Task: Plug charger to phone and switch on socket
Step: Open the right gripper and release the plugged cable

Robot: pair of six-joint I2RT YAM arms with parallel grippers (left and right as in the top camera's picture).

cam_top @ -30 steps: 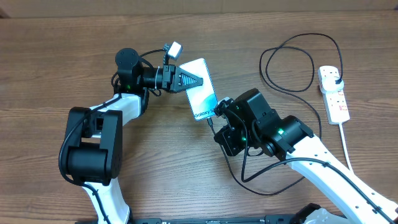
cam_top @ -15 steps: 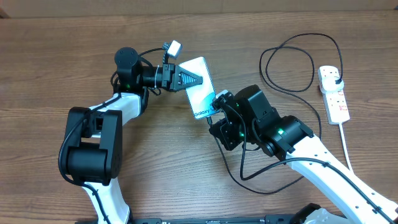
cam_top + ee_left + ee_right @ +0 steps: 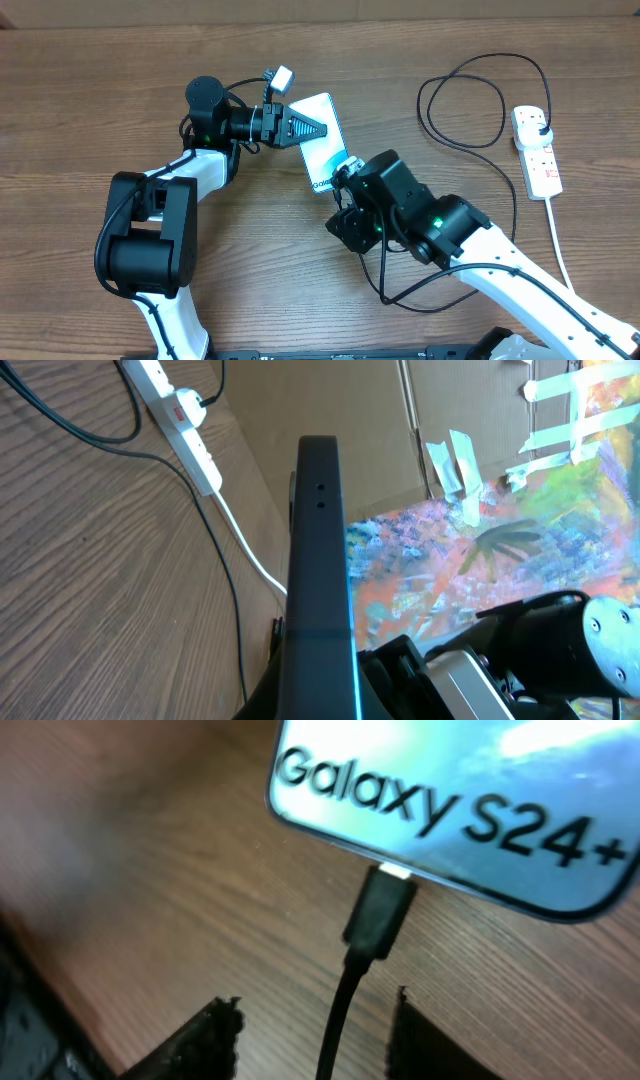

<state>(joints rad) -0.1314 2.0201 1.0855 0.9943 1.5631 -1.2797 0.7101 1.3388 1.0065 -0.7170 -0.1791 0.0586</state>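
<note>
The phone (image 3: 322,150), its pale blue screen reading Galaxy S24+, is tilted up at mid-table, pinched at its far end by the left gripper (image 3: 312,128); the charger (image 3: 378,915) tip meets its lower edge; the plug sits in the socket (image 3: 537,160) at the right; the right gripper (image 3: 315,1008) hangs spread astride the cable, touching nothing.

Centre: the slim teal-screened phone (image 3: 322,140) blocks passage; the thin black charger cable (image 3: 340,1010) runs between the right gripper's (image 3: 312,1002) 2 parted fingers. Its loop crosses the approach to the white elongated power strip (image 3: 538,160). Bare brown wooden table (image 3: 100,80) lies open far left and between loop and phone.
</note>
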